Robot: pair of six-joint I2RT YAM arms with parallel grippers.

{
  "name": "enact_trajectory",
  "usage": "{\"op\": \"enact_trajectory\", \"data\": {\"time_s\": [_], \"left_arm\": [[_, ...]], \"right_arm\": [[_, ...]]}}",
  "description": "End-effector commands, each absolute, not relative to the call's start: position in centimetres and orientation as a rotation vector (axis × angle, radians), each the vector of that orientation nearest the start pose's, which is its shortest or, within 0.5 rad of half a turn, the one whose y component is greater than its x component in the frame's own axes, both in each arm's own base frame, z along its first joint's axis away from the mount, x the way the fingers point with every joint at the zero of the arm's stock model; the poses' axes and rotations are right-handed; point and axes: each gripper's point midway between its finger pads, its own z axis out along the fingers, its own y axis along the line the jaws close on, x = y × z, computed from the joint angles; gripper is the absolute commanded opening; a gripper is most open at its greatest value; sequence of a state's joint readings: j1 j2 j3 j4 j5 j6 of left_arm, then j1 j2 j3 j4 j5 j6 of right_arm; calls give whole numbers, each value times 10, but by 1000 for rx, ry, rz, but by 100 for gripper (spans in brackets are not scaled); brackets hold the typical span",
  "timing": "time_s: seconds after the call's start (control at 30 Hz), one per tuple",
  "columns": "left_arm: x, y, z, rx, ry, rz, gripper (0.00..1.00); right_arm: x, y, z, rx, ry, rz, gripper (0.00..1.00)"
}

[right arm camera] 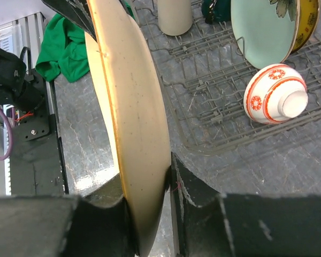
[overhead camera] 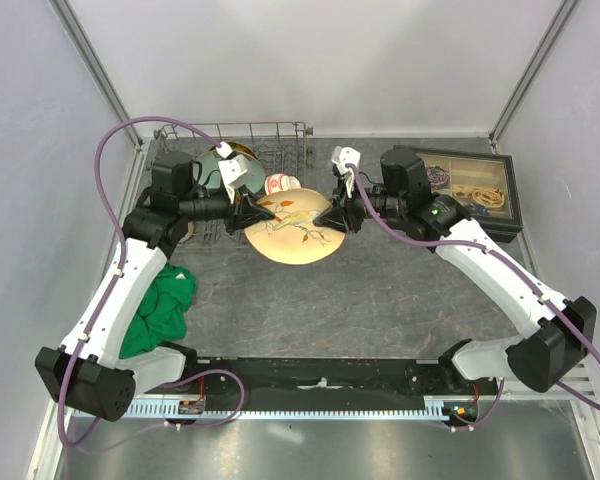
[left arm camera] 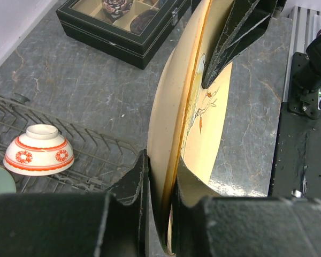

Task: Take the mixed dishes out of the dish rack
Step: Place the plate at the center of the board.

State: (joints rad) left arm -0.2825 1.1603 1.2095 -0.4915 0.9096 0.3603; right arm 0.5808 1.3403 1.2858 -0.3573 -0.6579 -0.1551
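My left tool (overhead camera: 250,213) is clamped on the bird plate (overhead camera: 292,238) at its left rim, and my right tool (overhead camera: 332,218) on its right rim. It hangs painted face up over the bench (overhead camera: 380,290), by the rack (overhead camera: 270,127)'s near edge. Two grips, I judge, for a handover.

green cloth (overhead camera: 160,310): crumpled, near-left of grey table (overhead camera: 400,300); dark-framed box (left arm camera: 104,38): far right, trinkets inside

My left gripper (left arm camera: 161,179) pinches the left rim of the cream plate with bird pattern (left arm camera: 208,139), held face up; the small red-and-white bowl (left arm camera: 38,150) sits upside down on the dish rack (left arm camera: 96,155) at left.
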Motion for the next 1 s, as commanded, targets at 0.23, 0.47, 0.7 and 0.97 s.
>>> {"op": "enact_trajectory", "data": {"time_s": [0.23,0.47,0.7,0.97], "left_arm": [[257,-223,358,1132,1357,-874,33],[254,-222,371,1140,1299,-851,75],[257,-213,370,1124,1308,-749,87],[255,-202,333,1170,1383,-677,92]], "right_arm": [[269,298,309,-1130,1604,893,0],[270,289,302,-1115,1618,835,0],[288,259,284,-1023,1741,750,0],[300,196,237,-883,1952,816,0]]}}
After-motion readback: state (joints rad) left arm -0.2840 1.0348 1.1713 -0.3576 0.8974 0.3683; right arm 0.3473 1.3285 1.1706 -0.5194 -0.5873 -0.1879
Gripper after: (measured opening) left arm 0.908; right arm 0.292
